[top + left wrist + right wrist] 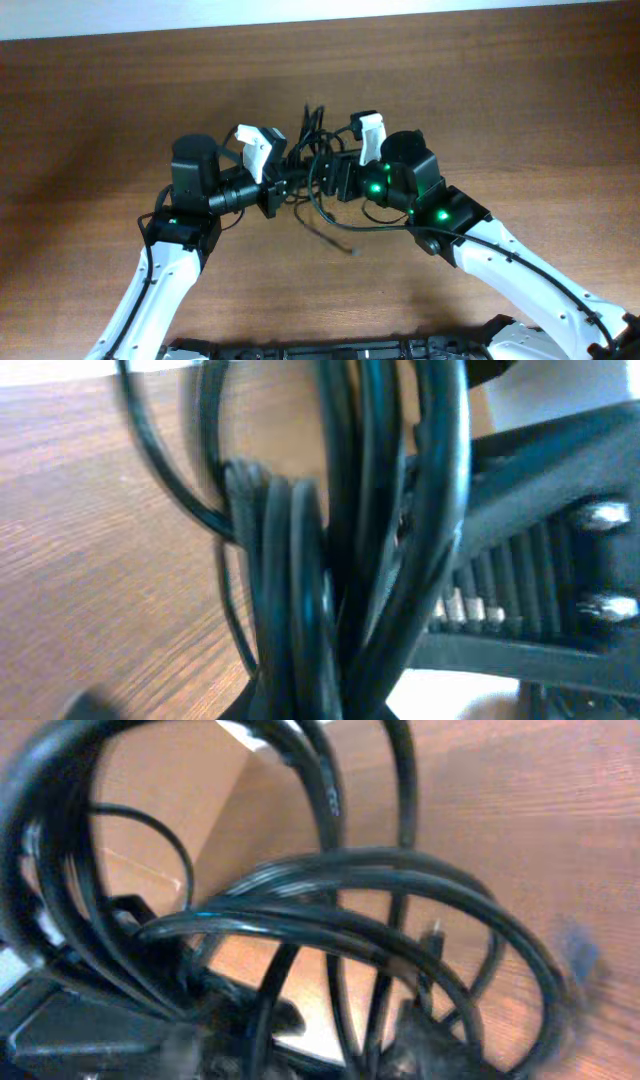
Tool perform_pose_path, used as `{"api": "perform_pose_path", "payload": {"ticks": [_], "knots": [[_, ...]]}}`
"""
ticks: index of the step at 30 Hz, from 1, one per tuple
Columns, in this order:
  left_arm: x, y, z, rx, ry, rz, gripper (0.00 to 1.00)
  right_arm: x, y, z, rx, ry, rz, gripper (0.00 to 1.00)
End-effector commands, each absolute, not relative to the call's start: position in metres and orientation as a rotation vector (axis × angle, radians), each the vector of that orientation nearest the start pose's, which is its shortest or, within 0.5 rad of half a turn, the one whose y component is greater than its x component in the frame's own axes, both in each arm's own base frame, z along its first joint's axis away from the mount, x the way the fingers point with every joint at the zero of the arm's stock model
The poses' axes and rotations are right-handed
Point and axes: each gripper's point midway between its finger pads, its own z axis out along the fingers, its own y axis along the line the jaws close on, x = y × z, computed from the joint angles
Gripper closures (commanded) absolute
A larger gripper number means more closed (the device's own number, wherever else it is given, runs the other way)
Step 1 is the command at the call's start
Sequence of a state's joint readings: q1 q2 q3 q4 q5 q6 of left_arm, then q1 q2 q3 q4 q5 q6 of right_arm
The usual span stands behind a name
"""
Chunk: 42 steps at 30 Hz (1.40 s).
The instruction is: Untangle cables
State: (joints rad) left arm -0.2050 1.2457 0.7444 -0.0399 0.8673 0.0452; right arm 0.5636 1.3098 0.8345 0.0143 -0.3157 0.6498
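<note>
The cables [312, 135] are a bundle of thin black cords held up between my two grippers at the table's middle. One loose end [338, 240] trails down onto the wood toward the front. My left gripper [284, 186] and right gripper [326, 176] face each other almost touching, both at the bundle. In the left wrist view the cords [300, 560] fill the frame and run down into the jaws, which are hidden. In the right wrist view several loops [330, 910] arch in front of the camera and strands converge at the bottom between the fingers.
The brown wooden table [500, 110] stretches around both arms. A pale strip runs along its far edge [320, 15]. The right gripper's black body [540, 560] sits close in the left wrist view.
</note>
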Motion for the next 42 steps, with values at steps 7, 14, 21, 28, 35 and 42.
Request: {"api": "perform_pose_path", "payload": {"ticks": [7,14,21,28,35,42], "knots": [[0.307,-0.194,0.216,0.777,1.850,-0.997,1.00,0.318,0.222,0.302,-0.065,1.894,1.235,0.02],[0.289,-0.220,0.216,0.864,1.827,-1.052,1.00,0.328,0.273,0.289,0.065,1.931,1.603,0.01],[0.300,-0.216,0.210,0.821,1.864,-0.961,1.00,0.338,0.267,0.305,-0.048,1.803,1.500,0.01],[0.322,-0.171,0.212,0.676,1.904,-0.886,1.00,0.331,0.242,0.297,-0.173,1.869,1.589,0.01],[0.289,-0.221,0.214,0.846,1.858,-1.001,1.00,0.306,0.290,0.296,-0.164,1.894,1.633,0.01],[0.195,-0.249,0.255,1.223,1.497,-1.547,1.00,0.420,0.158,0.253,0.356,1.838,1.042,0.01]]}}
